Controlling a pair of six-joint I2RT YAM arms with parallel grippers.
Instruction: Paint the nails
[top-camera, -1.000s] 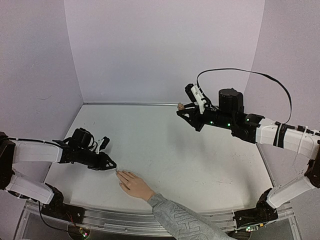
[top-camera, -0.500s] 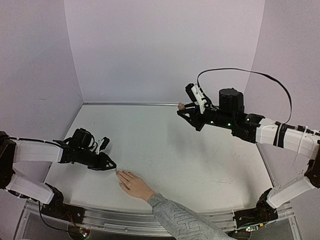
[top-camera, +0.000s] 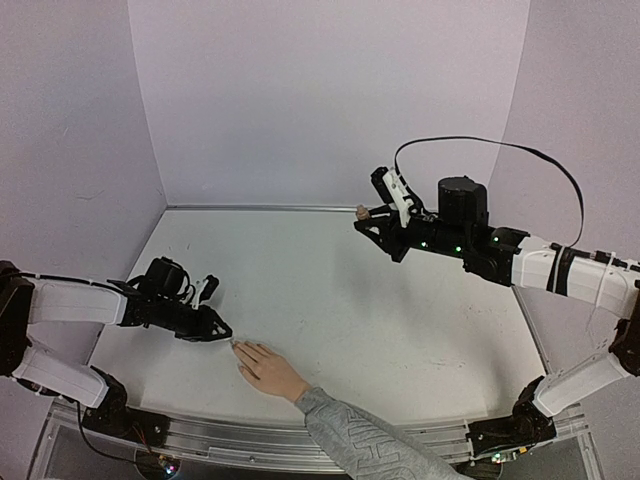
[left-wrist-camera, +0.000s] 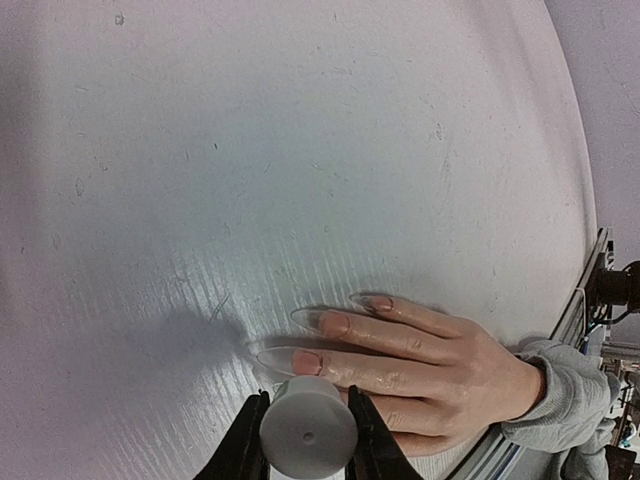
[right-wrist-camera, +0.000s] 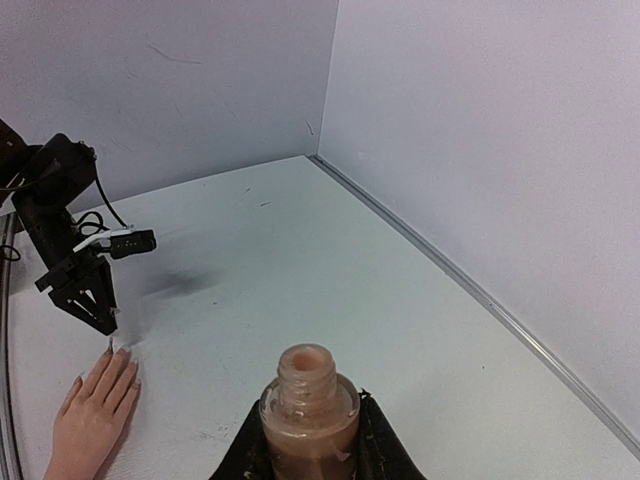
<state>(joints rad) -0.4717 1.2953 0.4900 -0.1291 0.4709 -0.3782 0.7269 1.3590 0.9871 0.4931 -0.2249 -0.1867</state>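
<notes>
A light-skinned hand (top-camera: 268, 370) in a grey patterned sleeve lies palm down near the table's front edge. Its nails (left-wrist-camera: 310, 319) are long and pale, with clear tips. My left gripper (top-camera: 222, 333) hovers at the fingertips, shut on a white round brush cap (left-wrist-camera: 307, 432) that stands just over the nearest nail (left-wrist-camera: 272, 356). The brush itself is hidden under the cap. My right gripper (top-camera: 365, 215) is raised at the back right, shut on an open bottle (right-wrist-camera: 309, 405) of pinkish-beige polish, held upright.
The white table (top-camera: 330, 290) is walled at the back and on both sides, with a metal rail (top-camera: 260, 435) along the front. The sleeved forearm (top-camera: 365, 440) crosses that rail between the two arm bases.
</notes>
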